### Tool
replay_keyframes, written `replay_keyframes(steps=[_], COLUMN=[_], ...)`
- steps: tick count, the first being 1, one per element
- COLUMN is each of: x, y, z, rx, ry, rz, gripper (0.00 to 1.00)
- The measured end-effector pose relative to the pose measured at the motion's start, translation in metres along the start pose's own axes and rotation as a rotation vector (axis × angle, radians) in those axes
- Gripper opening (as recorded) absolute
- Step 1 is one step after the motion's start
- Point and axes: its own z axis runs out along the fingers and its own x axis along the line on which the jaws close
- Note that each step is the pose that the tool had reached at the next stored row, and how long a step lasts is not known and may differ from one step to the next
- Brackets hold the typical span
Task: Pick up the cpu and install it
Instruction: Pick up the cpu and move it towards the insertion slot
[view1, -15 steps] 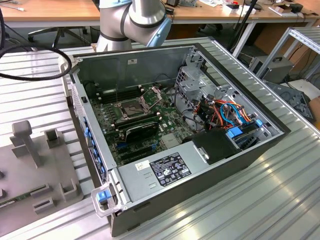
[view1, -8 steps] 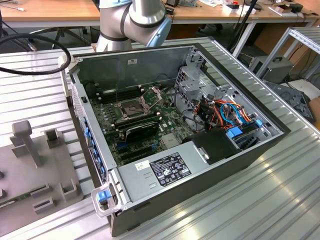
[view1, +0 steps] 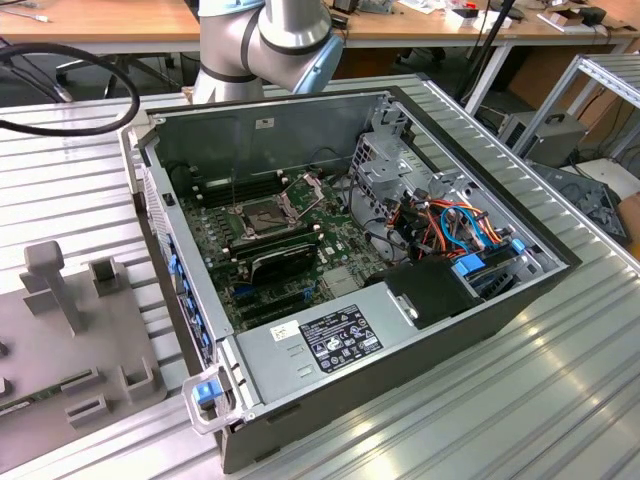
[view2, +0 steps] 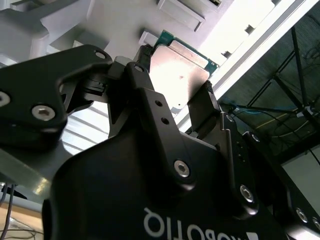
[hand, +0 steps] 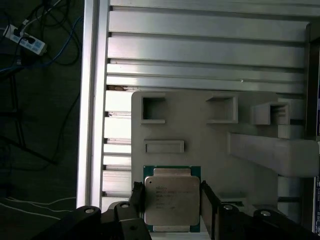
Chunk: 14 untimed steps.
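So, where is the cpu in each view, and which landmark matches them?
First wrist view: the cpu sits between the fingers of the end effector, over the grey fixture plate.
Second wrist view: the cpu is gripped between those fingers, with the plate behind it.
Exterior view: go by the landmark; what seems the same plate lies at the exterior view's left.
Shared landmark: the grey fixture plate.

Hand (hand: 172, 194) pointing down, fingers (hand: 207, 200) clamped on cpu (hand: 171, 200) edges.
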Motion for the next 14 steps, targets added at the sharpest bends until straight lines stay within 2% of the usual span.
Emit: replay_keyframes(steps=[14], x=[-0.0007], y=[0.0006], z=[-0.0211], rx=[0.0001], ry=[0.0001], rz=[0.0], gripper=[0.55])
